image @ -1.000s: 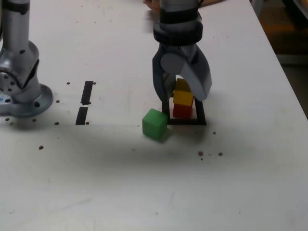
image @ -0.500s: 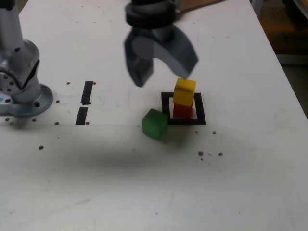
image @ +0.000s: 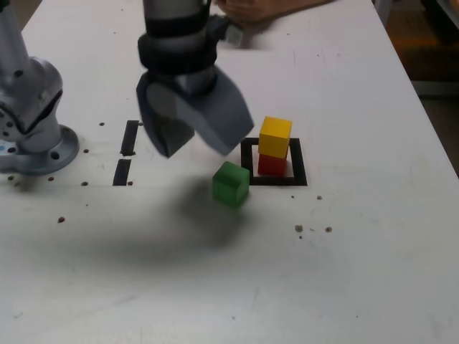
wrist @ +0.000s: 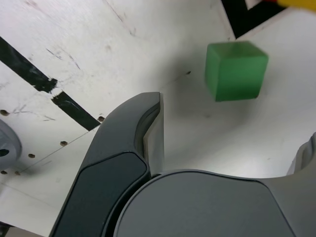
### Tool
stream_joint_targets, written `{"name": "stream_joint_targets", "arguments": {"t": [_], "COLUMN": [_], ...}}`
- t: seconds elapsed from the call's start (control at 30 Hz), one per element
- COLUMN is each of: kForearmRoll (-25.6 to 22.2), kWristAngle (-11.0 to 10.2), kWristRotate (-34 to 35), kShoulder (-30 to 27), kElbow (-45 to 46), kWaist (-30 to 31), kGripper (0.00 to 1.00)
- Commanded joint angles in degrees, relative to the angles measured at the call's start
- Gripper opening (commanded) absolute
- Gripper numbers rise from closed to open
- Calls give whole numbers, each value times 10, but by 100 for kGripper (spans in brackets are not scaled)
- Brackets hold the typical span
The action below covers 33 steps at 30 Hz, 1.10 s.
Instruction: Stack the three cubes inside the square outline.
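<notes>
Overhead, the smooth grey gripper [image: 197,143] hangs spread, empty, above a matte green cube [image: 230,184].

A square outline [image: 298,166] of black tape with a white centre is laid on the white table, nearer its far edge than its near one. Inside it a red cube [image: 272,164] is set, and a yellow cube [image: 275,136] is stacked squarely on top. A green cube [image: 230,184] is seen on the table just outside the outline's near corner, on the exterior view's left, turned slightly askew.
</notes>
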State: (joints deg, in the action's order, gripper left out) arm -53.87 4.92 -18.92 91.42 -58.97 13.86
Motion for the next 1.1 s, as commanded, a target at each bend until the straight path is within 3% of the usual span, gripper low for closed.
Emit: {"name": "stream_joint_targets", "arguments": {"t": [0.0, 0.27, 1.07], "kForearmRoll": [19, 78, 78], "kWristAngle": [10, 55, 110], "kWristRotate": [-3, -36, -71], "kShoulder": [-1, 44, 136], "kElbow": [11, 18, -14], "kWaist": [5, 13, -20], "kGripper": [100, 99, 91]}}
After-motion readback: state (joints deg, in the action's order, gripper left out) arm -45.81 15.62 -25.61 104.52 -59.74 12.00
